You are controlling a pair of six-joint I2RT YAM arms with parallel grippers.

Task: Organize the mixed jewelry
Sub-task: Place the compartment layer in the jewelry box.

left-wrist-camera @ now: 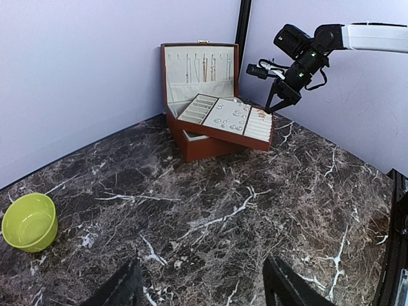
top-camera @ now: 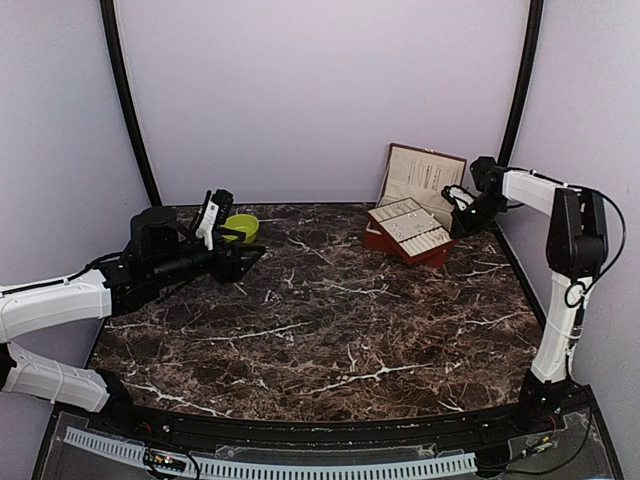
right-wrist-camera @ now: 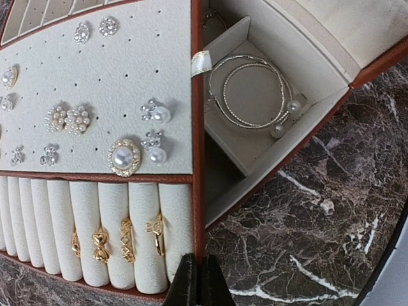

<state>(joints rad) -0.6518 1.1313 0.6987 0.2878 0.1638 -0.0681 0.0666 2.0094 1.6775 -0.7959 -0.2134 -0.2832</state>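
Status: right gripper (top-camera: pixel 462 222) clenched at the tray (top-camera: pixel 400 222); left gripper (top-camera: pixel 250 257) released.
Top view: left gripper hovers beside the green bowl (top-camera: pixel 241 227), well apart from the jewelry box (top-camera: pixel 425 175). Left wrist: its fingers (left-wrist-camera: pixel 121 290) stand spread, nothing between. Right wrist: closed tips at the tray's brown rim (contact unclear); studs (right-wrist-camera: pixel 121 156) on the pad, rings (right-wrist-camera: pixel 127 239) in the rolls, hoops (right-wrist-camera: pixel 252 92) in the box beside.

Soft, even light with a lilac cast from the walls fills all my views, shadows lie faint on the marble table (top-camera: pixel 330 330), and both my grippers blur dark at their views' bottom edges.
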